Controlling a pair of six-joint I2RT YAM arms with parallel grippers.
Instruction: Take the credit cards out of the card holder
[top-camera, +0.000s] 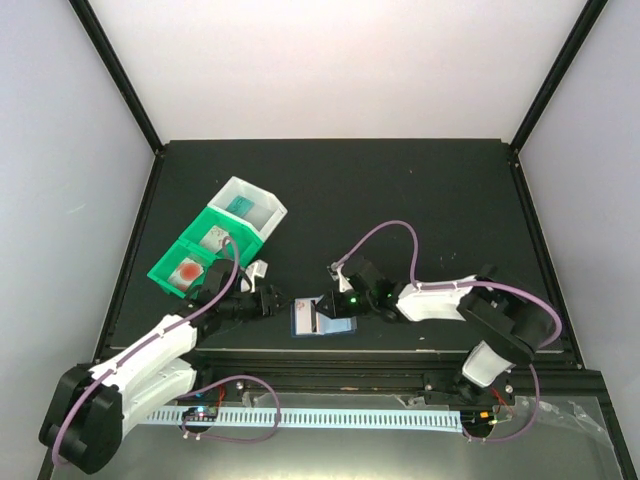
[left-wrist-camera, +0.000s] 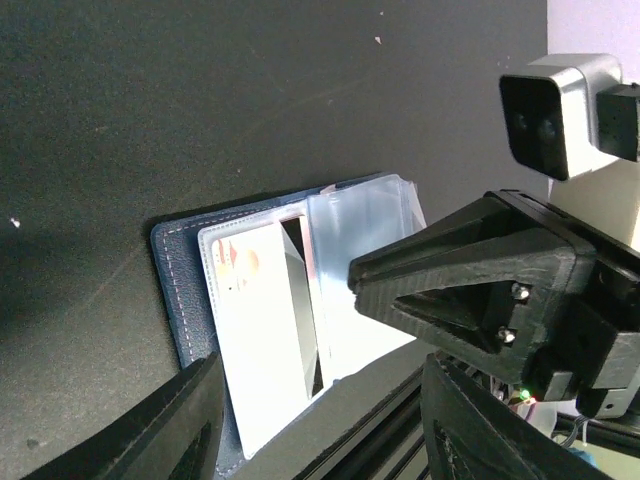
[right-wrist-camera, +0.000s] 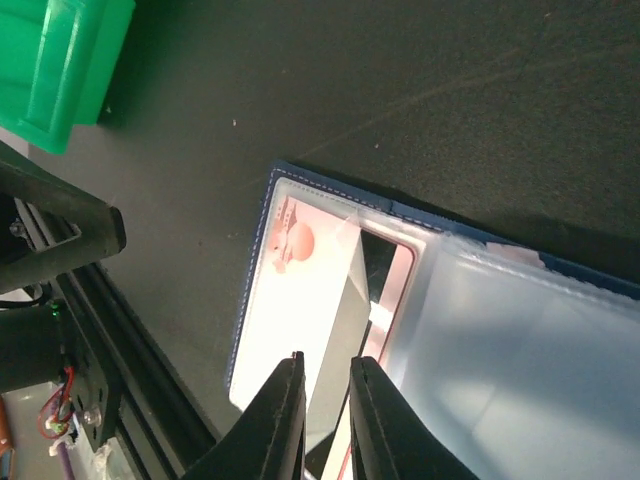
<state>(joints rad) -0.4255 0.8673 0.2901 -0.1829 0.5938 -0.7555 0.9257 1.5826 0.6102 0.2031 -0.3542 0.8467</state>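
Note:
The navy card holder lies open near the table's front edge, and its navy rim shows in the left wrist view. A pale grey-white card sits in its left side with one long edge raised, seen also in the left wrist view. A red-orange print shows on it. My right gripper is narrowly open at the raised edge of the pale card. My left gripper is open and empty, hovering over the holder's left end.
Green bins and a white bin, each with small items inside, stand at the back left. A green bin corner shows in the right wrist view. The black front rail runs just below the holder.

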